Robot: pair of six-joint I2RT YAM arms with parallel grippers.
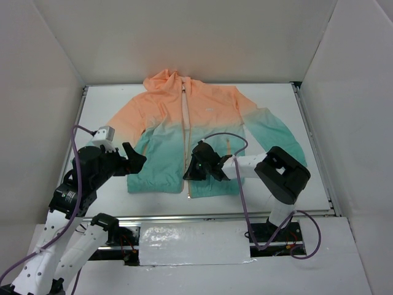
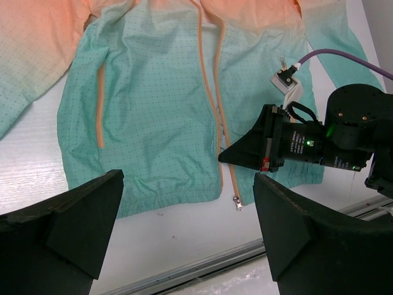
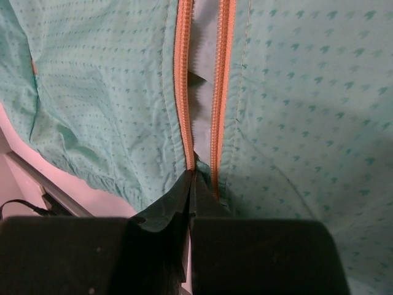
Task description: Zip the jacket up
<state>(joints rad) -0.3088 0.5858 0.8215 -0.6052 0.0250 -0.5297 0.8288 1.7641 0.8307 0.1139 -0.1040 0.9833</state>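
You have bright, even overhead light.
Glare streaks the glossy white crinkled strip (image 1: 193,243); your wrist views blur up close.

Left pincer (image 1: 136,157), right pincer (image 1: 188,173) black; arm links (image 1: 245,165) white; cables (image 2: 344,55) purple.

Left arm (image 1: 80,178) is folded up on its own side. The left gripper (image 1: 134,158) is spread wide, fingers (image 2: 80,224) far apart, pointing in toward the middle. Right arm (image 1: 279,172) has its elbow bent and forearm running leftward. The right gripper (image 1: 189,171) is angled down low, fingertips (image 3: 206,206) pressed tight together.
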